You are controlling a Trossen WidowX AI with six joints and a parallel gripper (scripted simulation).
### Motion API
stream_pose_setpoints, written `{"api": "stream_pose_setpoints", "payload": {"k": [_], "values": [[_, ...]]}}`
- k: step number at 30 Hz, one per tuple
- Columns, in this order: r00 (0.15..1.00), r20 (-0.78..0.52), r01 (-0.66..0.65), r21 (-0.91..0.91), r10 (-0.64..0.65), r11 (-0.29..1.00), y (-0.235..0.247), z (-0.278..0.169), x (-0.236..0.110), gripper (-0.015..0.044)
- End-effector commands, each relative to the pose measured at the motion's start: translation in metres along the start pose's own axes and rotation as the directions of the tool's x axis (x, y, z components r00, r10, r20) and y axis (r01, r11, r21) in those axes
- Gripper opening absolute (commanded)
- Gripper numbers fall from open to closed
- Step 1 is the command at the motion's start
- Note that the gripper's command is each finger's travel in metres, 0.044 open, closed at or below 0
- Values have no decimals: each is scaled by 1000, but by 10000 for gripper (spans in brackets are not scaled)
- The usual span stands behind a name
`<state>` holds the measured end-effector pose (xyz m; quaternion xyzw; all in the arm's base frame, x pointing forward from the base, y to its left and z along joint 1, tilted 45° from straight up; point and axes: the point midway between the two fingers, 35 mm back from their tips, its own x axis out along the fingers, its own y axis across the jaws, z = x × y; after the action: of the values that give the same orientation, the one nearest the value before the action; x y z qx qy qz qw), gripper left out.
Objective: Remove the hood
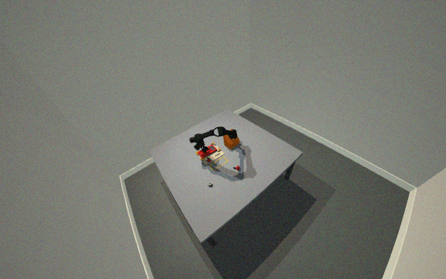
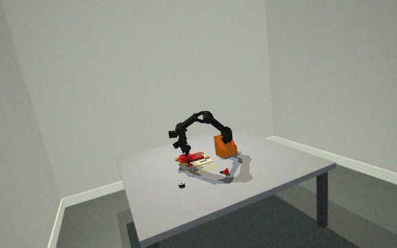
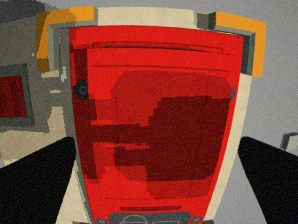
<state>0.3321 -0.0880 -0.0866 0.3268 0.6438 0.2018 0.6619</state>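
So I'm at the start: the red hood [image 3: 156, 123] sits on the car [image 2: 192, 158], and my gripper [image 3: 161, 147] hangs over it, fingers spread wide on either side, gripping nothing. Grasp, lift-off, placing in the yellow outline [image 2: 203, 169] all remain.

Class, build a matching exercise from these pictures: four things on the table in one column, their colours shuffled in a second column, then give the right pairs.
Things:
1. hood of the toy car
2. arm's base
3. gripper
4. outline of the marked area

Colours:
A. yellow
B. black
C. red
D. orange

Pairs: 1-C, 2-D, 3-B, 4-A
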Motion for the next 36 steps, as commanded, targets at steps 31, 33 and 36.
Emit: {"api": "stream_pose_setpoints", "payload": {"k": [31, 33, 36], "values": [[1000, -1, -7, 7, 7, 1000, 0, -1, 18, 440], [1000, -1, -7, 7, 7, 1000, 0, -1, 19, 440], [1000, -1, -7, 7, 7, 1000, 0, -1, 21, 440]]}}
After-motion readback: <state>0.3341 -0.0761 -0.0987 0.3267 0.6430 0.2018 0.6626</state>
